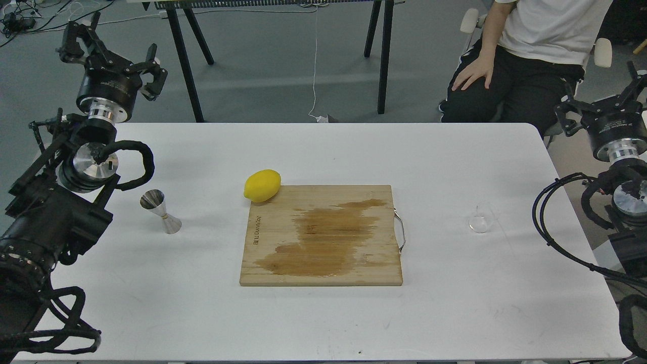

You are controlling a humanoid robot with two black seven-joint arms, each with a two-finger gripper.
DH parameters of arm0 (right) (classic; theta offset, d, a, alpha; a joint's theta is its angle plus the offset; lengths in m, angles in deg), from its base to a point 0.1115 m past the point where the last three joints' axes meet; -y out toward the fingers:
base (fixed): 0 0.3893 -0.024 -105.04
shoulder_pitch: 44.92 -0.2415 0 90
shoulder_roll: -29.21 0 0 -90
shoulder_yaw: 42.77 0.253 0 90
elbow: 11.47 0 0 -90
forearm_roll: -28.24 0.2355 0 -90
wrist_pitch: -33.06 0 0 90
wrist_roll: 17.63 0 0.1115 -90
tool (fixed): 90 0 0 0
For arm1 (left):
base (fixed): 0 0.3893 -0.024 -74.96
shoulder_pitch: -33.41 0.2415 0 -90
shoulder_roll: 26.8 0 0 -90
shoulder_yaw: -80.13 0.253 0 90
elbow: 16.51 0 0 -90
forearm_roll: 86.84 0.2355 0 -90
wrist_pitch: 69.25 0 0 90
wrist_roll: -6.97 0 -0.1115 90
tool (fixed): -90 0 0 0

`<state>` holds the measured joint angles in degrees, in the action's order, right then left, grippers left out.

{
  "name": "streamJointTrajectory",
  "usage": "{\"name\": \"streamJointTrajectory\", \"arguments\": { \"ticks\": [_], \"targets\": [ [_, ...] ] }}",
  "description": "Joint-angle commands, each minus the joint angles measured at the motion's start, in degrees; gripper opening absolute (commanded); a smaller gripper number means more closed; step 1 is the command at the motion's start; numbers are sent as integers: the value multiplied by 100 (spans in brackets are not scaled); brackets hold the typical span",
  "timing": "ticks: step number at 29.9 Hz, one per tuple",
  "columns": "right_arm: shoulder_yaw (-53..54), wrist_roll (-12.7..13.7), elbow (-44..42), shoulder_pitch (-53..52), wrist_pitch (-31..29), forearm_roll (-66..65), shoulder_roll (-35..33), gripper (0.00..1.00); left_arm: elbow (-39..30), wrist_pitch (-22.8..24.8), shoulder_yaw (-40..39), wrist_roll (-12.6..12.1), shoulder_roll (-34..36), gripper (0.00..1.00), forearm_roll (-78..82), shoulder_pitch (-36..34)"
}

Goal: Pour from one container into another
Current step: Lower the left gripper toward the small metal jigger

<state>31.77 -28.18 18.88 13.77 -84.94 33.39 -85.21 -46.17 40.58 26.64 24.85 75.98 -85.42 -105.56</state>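
1. Nothing is picked up yet: the glass cup (480, 220) sits at right of frame, the jigger (160, 211) at left, both on the table (323, 323).
2. Left gripper (115, 48), upper left, is spread and empty; right gripper (606, 101): jaws unclear.
3. Next, the right arm likely must reach down and grasp the cup.

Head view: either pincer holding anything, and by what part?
Nothing held. Left pincer open, right pincer empty; glass cup and jigger stand untouched.
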Motion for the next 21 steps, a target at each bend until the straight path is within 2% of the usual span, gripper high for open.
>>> {"name": "streamJointTrajectory", "arguments": {
  "ticks": [1,5,7,9,12,15,19,21],
  "targets": [
    [-1,-35,-3,-7,0,-5,-1,100,-101,-49,5,22,-66,100,-10,29],
    [-10,-62,-3,-7,0,-5,8,100,-399,-189,32,-13,-66,100,-10,90],
    [-19,-62,6,19,0,-5,8,100,-715,-243,6,4,48,100,-10,230],
    [-19,-62,6,37,0,-5,8,100,-1145,-208,49,-92,240,100,-1,484],
    [-27,-70,6,54,0,-5,8,100,-2408,-295,391,-224,942,100,51,1046],
    [-27,-70,15,116,0,-5,8,100,-3648,-724,751,-224,1890,100,235,1504],
    [-19,-70,24,247,0,-5,8,100,-4617,-919,867,-128,2947,100,999,2092],
    [-19,-70,33,344,0,-5,-9,100,-4978,-937,867,91,3395,99,1438,2540]
  ]
}}
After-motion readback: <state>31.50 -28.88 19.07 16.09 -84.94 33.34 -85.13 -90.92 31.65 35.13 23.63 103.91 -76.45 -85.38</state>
